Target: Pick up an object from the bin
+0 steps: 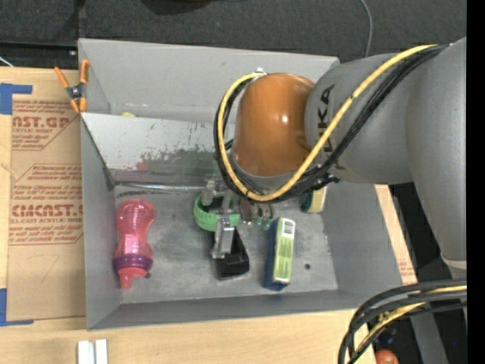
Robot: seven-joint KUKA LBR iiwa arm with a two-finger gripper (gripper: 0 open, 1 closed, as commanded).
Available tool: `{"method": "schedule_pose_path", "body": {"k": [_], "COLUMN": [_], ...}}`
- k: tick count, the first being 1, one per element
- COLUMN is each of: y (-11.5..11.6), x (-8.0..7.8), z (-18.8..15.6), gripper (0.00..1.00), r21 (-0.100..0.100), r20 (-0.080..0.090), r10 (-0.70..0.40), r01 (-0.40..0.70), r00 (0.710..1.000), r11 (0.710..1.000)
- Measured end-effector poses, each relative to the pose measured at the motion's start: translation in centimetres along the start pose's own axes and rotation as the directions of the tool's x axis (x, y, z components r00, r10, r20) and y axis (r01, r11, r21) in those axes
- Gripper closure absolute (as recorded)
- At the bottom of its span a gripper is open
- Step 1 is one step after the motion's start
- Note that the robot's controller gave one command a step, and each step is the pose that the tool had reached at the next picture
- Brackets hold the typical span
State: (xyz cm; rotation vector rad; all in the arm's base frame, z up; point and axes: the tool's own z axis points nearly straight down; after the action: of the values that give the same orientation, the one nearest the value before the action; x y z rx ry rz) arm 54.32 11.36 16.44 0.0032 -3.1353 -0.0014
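So far nothing looks lifted; my gripper (pixel 225 241) hangs low, green ring (pixel 201 215) just beside it, grip unreadable.

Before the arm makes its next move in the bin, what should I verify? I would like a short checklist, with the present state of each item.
1. The gripper is down inside the bin, near the middle of its floor: ok.
2. A candidate is close: the green ring lies right beside the gripper, toward the view's left: ok.
3. Whether something is between the gripper's tips: cannot tell.
4. The blue-and-green packet has room from the gripper: not ok, it lies close beside it and might get bumped.
5. The pink bottle is out of the way, near the left wall: ok.
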Motion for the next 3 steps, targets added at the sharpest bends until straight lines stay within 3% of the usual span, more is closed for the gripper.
{"method": "schedule_pose_path", "body": {"k": [1,2,3], "y": [-0.1,-4.0,-4.3], "x": [-0.2,-3.2,-2.7], "z": [-0.5,7.0,7.3], "gripper": [0.00,0.00,0.00], "r21": [-0.001,-0.018,-0.021], "r20": [0.007,0.025,0.031], "r10": [0.002,0.383,0.359], "r01": [-0.002,-0.383,-0.359], "r00": [1.000,0.923,0.933], "r11": [1.000,0.924,0.933]}}
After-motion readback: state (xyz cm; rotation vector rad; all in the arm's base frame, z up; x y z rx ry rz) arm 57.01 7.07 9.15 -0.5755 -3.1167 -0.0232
